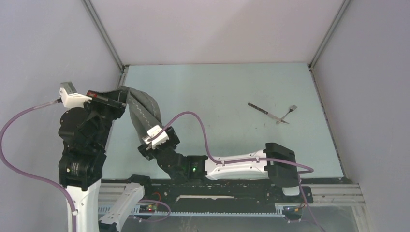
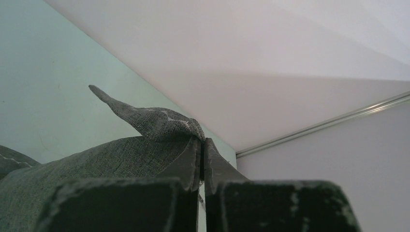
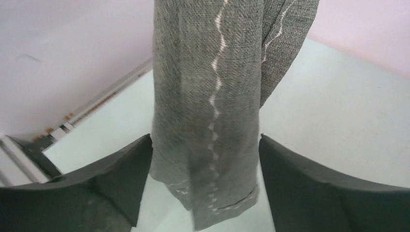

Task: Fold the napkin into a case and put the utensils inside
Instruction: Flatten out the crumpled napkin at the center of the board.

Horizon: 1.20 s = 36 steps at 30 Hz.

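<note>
Left hand (image 2: 203, 145) clamped tight on one end of the napkin (image 1: 143, 112), holding it lifted at the far-left side of the surface (image 1: 217, 87). The cloth hangs as a narrow, lengthwise-gathered grey strip, sloping down to the right hand (image 1: 146, 146). Right hand jaws stand wide, and the strip's lower end with its pale stitch line hangs between the fingers (image 3: 121, 169), filling most of the gap; cannot tell if the pads touch it. Knife (image 1: 263, 111) and fork (image 1: 288, 112) lie crossed at their tips on the surface, far right, well apart from the napkin
</note>
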Tool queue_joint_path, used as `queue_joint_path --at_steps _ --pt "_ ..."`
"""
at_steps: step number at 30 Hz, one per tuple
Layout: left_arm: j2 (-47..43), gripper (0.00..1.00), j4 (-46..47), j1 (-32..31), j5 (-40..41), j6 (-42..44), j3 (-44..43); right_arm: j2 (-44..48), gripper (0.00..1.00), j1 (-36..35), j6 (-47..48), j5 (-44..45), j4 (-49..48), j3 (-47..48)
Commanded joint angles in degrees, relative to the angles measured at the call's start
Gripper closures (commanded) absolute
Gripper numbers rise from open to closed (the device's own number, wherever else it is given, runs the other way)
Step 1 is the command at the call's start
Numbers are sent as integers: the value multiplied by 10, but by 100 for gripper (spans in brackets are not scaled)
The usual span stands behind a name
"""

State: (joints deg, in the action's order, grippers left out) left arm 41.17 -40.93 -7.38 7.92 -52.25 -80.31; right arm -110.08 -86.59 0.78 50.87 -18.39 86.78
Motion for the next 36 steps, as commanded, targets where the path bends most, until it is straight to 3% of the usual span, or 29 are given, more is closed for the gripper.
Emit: queue_joint_path --at_steps 1,5,7,8,10,13,15,22,28,31,36 --pt "-9 100 6 -2 13 24 -39 -10 6 9 18 14 -23 13" --pt "-11 100 4 -2 6 32 -54 -26 5 30 35 30 -40 9" --pt "-12 100 -6 -2 10 40 -63 -15 13 43 13 17 -18 -1" --pt "-12 100 -11 -2 15 45 -68 -7 22 48 1 16 -11 -9" --pt "-16 100 -16 -2 31 60 -77 10 52 49 6 29 -21 -30" --pt "-22 100 -20 -2 69 96 -95 47 77 20 77 43 -46 -49" --pt "-22 100 -23 -2 78 135 -124 81 99 -4 97 25 24 -33" --pt "-92 100 37 -2 17 239 -224 226 100 -83 110 -19 268 66" --pt "-110 100 42 -2 -37 254 -268 244 100 -121 92 -33 428 199" --pt "-107 100 68 -1 -16 240 -213 257 100 -79 58 -53 448 196" --pt "-82 100 156 -1 97 230 -37 289 100 110 -49 -220 449 122"
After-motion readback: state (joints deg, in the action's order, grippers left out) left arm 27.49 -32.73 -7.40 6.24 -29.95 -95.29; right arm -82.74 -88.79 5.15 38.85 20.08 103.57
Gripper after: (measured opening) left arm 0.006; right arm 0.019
